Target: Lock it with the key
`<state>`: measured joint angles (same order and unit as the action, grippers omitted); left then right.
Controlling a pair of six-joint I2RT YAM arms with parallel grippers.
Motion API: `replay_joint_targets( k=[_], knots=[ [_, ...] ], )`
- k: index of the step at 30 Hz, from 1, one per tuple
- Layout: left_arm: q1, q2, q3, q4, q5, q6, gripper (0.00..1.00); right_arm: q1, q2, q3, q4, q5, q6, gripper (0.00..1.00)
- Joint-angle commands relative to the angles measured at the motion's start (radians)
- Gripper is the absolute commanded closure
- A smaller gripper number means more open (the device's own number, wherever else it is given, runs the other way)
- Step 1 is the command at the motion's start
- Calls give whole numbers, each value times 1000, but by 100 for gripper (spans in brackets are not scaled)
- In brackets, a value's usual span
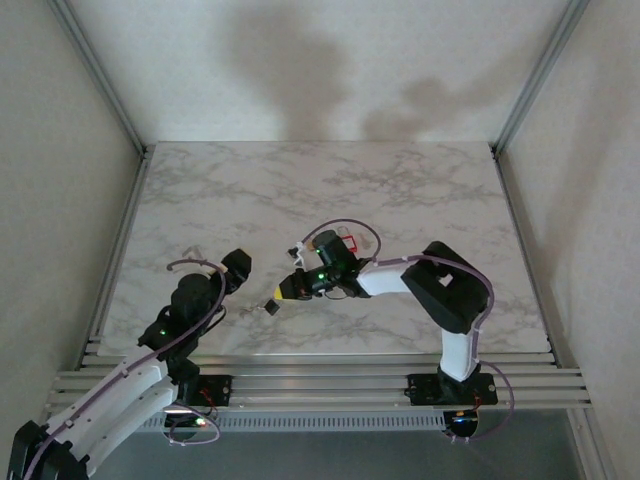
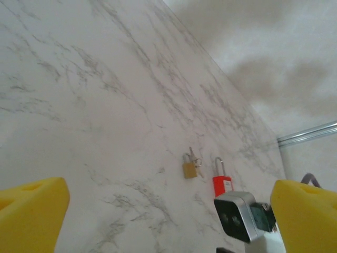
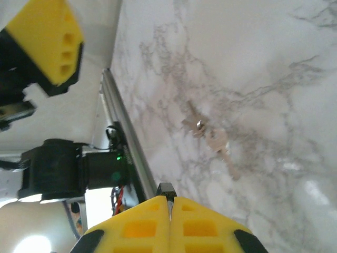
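Marble tabletop (image 1: 330,180) inside a white-walled enclosure.

Right gripper (image 3: 169,210): fingers pressed together, holding nothing. Left gripper (image 2: 168,216): fingers spread wide, empty.

Key bunch (image 3: 210,138) lies flat on the marble just ahead of the right fingertips, not touching them — thin, silvery, on a small ring. Brass padlock (image 2: 189,168) and red padlock (image 2: 221,184) lie side by side well beyond the left fingers.

Risks, as judged:
- Closed fingers would shove the flat keys rather than lift them.
- Thin metal may slip or twist between the yellow pads.
- Which padlock these keys fit is unclear — a wrong choice is possible.
- The arms work close together, so they may collide.
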<state>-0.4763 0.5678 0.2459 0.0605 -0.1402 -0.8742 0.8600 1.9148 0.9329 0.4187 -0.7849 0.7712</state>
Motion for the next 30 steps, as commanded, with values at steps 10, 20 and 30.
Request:
replay_joint_targets(
  k=[10,20,30],
  knots=[
    [20,-92,32,-190,20,24,0,1,202,311,-265,19,-113,100],
    [21,-107,51,-223,16,28,0,0,269,444,-498,79,-226,100],
    [21,-96,93,-241,-1,63,0,1,257,533,-685,137,-352,48]
  ],
)
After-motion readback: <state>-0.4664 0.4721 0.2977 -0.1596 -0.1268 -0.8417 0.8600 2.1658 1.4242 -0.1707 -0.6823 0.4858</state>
